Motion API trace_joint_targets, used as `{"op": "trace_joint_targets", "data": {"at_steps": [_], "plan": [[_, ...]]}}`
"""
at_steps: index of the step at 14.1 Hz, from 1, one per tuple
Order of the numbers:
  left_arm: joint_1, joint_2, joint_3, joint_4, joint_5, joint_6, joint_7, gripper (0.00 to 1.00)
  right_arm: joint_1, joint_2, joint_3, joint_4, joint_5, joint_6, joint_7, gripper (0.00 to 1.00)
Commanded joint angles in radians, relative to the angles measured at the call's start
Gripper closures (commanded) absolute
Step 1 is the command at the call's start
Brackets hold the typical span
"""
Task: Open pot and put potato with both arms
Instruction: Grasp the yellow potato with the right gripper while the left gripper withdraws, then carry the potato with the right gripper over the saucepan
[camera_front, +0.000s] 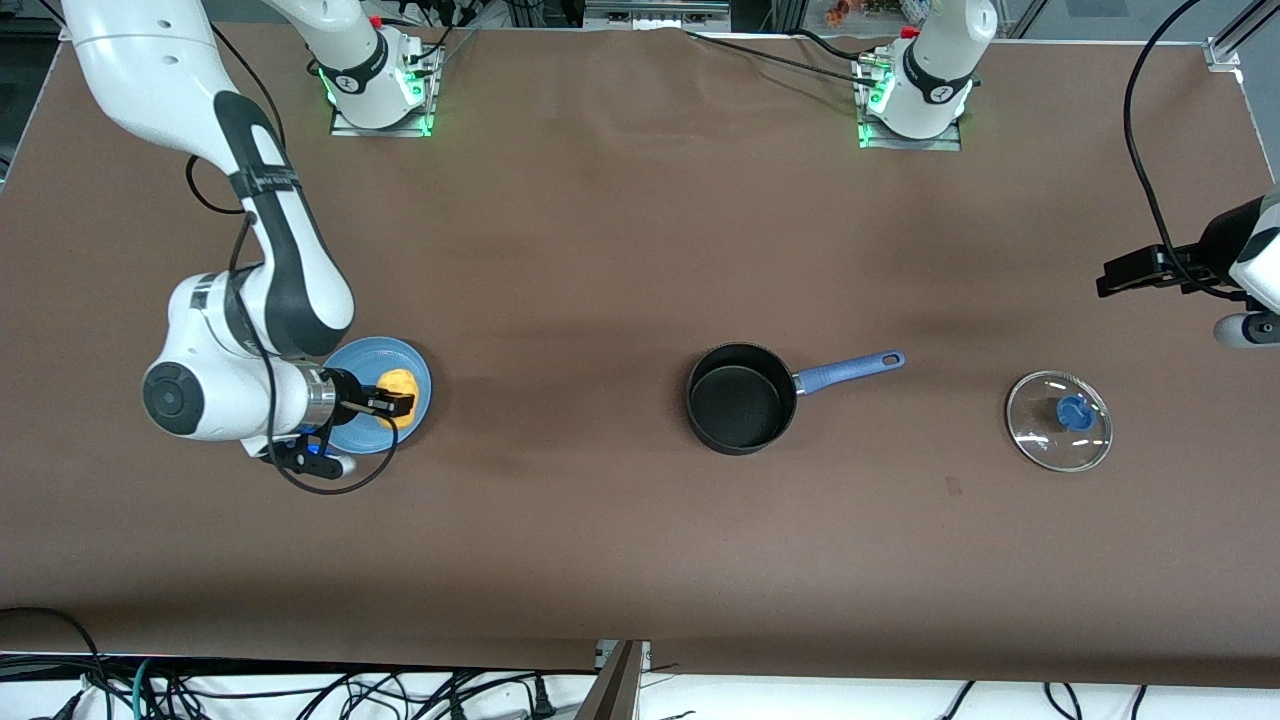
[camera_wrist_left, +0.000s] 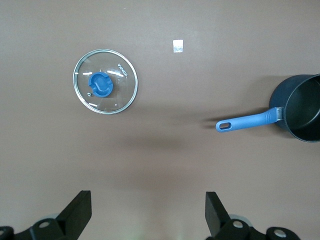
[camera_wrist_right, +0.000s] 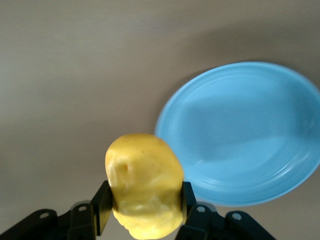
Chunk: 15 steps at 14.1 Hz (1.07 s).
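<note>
Now the right end effector (camera_front: 400, 403) clamps the potato (camera_front: 397, 384) over the plate (camera_front: 411, 367), left end effector (camera_wrist_left: 147, 212) spread wide.

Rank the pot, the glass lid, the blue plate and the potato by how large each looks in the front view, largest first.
1. pot, counting its long handle
2. blue plate and glass lid: look about alike, and the right arm hides part of the plate
3. potato, clearly smallest

Pot open, potato lifted.
Black pot (camera_front: 741, 398), blue handle, stands upright mid-surface; its glass lid (camera_front: 1058, 420) lies apart. Yellow potato (camera_front: 397, 385) held above blue plate (camera_front: 400, 362).
</note>
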Motion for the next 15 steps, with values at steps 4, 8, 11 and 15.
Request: {"op": "trace_joint_targets", "data": {"at_steps": [4, 8, 11, 15], "plan": [[-0.006, 0.004, 0.0, 0.019, -0.009, -0.022, -0.005, 0.0, 0.046, 0.015, 0.13, 0.107, 0.184, 0.016, 0.296, 0.89], [-0.005, 0.007, -0.001, 0.019, -0.015, -0.022, -0.005, 0.0, 0.174, 0.049, 0.198, 0.109, 0.314, 0.356, 0.54, 0.89], [-0.009, 0.007, -0.001, 0.019, -0.014, -0.022, -0.005, 0.0, 0.389, 0.119, 0.198, 0.109, 0.373, 0.77, 0.796, 0.89], [-0.003, 0.007, -0.003, 0.019, -0.015, -0.022, -0.003, 0.0, 0.509, 0.187, 0.196, 0.11, 0.368, 1.092, 0.89, 0.89]]}}
